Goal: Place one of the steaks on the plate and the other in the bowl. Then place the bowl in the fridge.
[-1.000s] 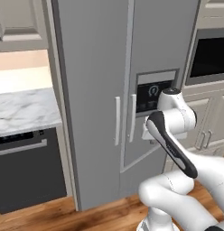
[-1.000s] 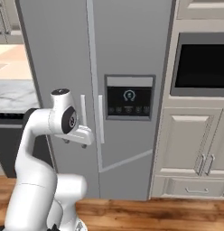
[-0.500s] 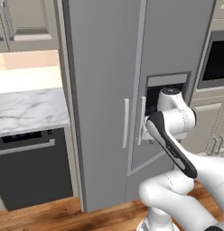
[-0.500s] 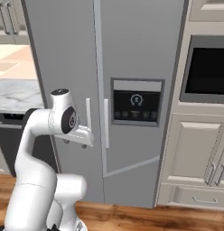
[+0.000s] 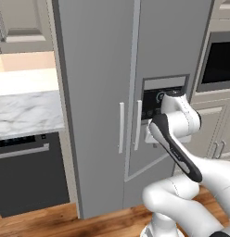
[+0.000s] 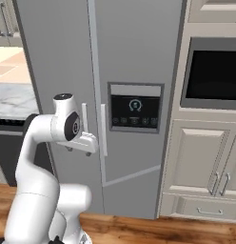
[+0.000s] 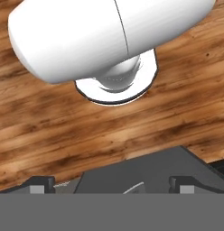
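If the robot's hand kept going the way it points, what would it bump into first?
The hand points down, fingers apart. Straight on, it would likely first meet the wooden floor. How far off that is stays unclear.

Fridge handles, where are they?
In both base views, the two fridge handles stand upright side by side at the middle seam of the closed fridge, just left of its dark dispenser panel.

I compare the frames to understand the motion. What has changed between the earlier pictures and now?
The whole picture has shifted slightly: the fridge now sits a little further left in both base views than in the latest earlier pictures. That is camera motion, not a move of things. The arm keeps its folded pose, the pincer stays open and empty, and the fridge doors remain closed.
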Controlling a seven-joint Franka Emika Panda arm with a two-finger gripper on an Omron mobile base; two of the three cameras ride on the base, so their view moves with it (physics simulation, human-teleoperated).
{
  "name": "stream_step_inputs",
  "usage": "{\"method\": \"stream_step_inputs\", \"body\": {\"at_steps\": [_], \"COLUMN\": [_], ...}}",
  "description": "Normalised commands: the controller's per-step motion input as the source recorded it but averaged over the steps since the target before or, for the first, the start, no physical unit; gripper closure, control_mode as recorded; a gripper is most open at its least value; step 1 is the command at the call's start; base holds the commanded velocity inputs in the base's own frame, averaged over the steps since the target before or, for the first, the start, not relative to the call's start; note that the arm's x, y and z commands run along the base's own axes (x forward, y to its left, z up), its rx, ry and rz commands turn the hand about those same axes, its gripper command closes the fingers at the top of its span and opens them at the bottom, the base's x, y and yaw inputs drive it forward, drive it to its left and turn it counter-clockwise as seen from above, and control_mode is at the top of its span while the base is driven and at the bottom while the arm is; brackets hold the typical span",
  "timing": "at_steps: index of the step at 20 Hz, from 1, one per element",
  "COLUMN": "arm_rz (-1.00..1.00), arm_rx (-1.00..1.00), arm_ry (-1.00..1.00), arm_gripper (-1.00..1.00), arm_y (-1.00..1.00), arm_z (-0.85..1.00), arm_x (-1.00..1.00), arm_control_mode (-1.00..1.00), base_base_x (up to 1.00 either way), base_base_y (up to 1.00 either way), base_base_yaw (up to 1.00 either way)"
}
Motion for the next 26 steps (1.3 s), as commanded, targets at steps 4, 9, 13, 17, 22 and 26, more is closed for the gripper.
{"method": "stream_step_inputs", "body": {"at_steps": [4, 9, 13, 17, 22, 26], "arm_rz": [0.0, 0.05, 0.23, 0.22, 0.02, 0.0], "arm_rx": [0.0, 0.02, 0.15, 0.04, 0.0, 0.0], "arm_ry": [0.0, 0.03, -0.25, -0.01, 0.01, -0.02], "arm_gripper": [-1.0, -1.0, -1.0, -1.0, -1.0, -1.0], "arm_y": [0.0, -0.01, -0.09, -0.15, 0.0, 0.0], "arm_z": [0.0, -0.07, -0.27, -0.16, -0.03, -0.02], "arm_x": [0.0, 0.19, 0.64, 0.8, 0.64, 0.5], "arm_control_mode": [1.0, -1.0, -1.0, -1.0, -1.0, -1.0], "base_base_x": [0.0, 0.0, 0.0, 0.0, 0.0, 0.0], "base_base_y": [0.0, 0.0, 0.0, 0.0, 0.0, 0.0], "base_base_yaw": [0.0, 0.0, 0.0, 0.0, 0.0, 0.0]}}
